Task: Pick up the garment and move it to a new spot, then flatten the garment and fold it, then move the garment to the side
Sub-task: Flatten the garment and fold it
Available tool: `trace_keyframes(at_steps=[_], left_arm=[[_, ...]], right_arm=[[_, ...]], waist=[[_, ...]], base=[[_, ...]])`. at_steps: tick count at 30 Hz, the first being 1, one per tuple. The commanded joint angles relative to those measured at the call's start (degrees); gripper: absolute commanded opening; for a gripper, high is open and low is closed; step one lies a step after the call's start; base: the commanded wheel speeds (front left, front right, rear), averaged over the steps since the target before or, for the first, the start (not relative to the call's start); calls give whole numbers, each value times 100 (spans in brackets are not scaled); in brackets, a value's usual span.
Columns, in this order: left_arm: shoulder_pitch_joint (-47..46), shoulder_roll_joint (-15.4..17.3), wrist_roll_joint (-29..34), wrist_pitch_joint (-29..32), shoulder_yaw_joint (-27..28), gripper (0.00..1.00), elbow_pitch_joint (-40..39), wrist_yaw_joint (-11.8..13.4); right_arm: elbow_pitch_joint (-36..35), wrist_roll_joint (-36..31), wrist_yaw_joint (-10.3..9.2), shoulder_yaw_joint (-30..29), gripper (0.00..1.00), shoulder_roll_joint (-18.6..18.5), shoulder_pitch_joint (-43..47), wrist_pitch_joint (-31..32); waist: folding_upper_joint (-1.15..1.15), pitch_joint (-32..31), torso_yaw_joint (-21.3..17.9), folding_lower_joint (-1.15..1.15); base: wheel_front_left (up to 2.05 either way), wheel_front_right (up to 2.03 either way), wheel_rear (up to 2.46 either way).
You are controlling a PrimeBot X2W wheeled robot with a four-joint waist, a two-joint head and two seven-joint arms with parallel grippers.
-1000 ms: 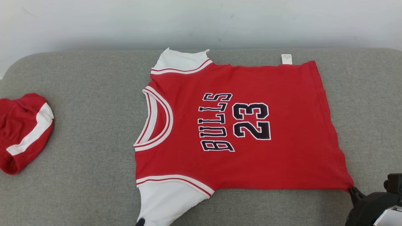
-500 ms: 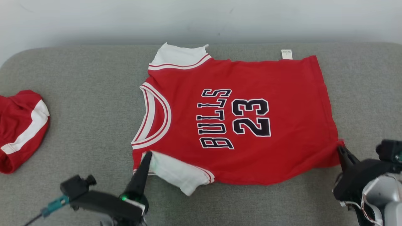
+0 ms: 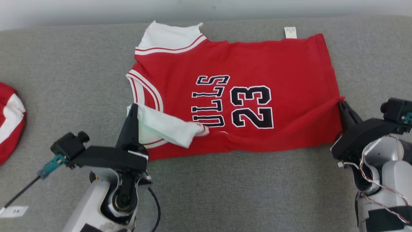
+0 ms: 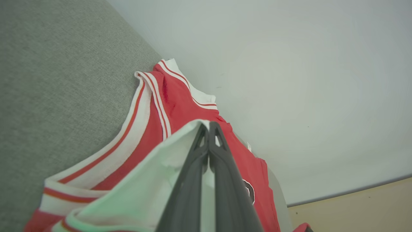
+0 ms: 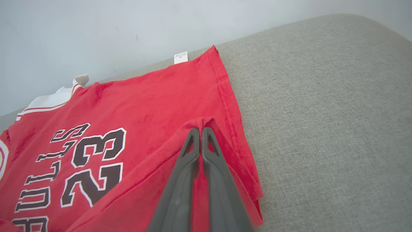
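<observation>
The garment (image 3: 257, 64) is a red jersey with white sleeves and black "BULLS 23" lettering, spread on a grey cushion with its neck to the left. My left gripper (image 3: 133, 108) is shut on the near white sleeve (image 3: 167, 129), lifted and carried over the chest so it covers the letter B. In the left wrist view the gripper (image 4: 208, 124) pinches the white sleeve edge (image 4: 151, 180). My right gripper (image 3: 340, 103) is shut on the near hem corner, raised in a ridge over the body. The right wrist view shows the gripper (image 5: 201, 129) clamping the red hem (image 5: 225, 96).
A second red and white garment (image 3: 9, 119) lies bunched at the cushion's left edge. A white care label (image 3: 290, 32) sticks out at the jersey's far side. A pale wall runs behind the grey cushion (image 3: 225, 193). A small paper tag (image 3: 13, 211) lies at the lower left.
Both grippers have carried the jersey's near edge away from me, folding the near sleeve and hem over the body. The camera has tilted down, so the whole scene sits higher in view.
</observation>
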Motion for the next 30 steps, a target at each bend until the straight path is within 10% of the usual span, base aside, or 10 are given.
trace_keyframes(at_steps=[1, 25, 26, 27, 28, 30], left_arm=[[-189, -30, 167, -75, 27, 0, 151, 26], [-1562, -182, 1171, -187, -28, 0, 1526, -150], [-1617, -150, 1280, -195, -59, 0, 1588, -131], [-1658, -124, 1360, -205, -91, 10, 1645, -125], [-1684, -105, 1490, -212, -132, 98, 1721, -115], [-1694, -89, 1740, -225, -177, 100, 1827, -70]], right_arm=[[138, -66, 1, -18, 0, -12, -158, -183], [1286, -418, 1, -134, 0, -1, -997, -1032], [1323, -436, 1, -118, 35, 0, -1021, -1047], [1357, -433, 1, -91, 100, 1, -1065, -1084], [1381, -412, 1, -68, 100, 2, -1107, -1132], [1420, -397, 1, -5, 100, 4, -1114, -1191]], waist=[[-1, 139, -101, -1], [-1, 559, -231, -1], [-1, 571, -239, -1], [-1, 580, -246, -1], [-1, 584, -252, -1], [-1, 556, -260, -1]], base=[[0, 0, 0], [0, 0, 0], [0, 0, 0], [0, 0, 0], [0, 0, 0], [0, 0, 0]])
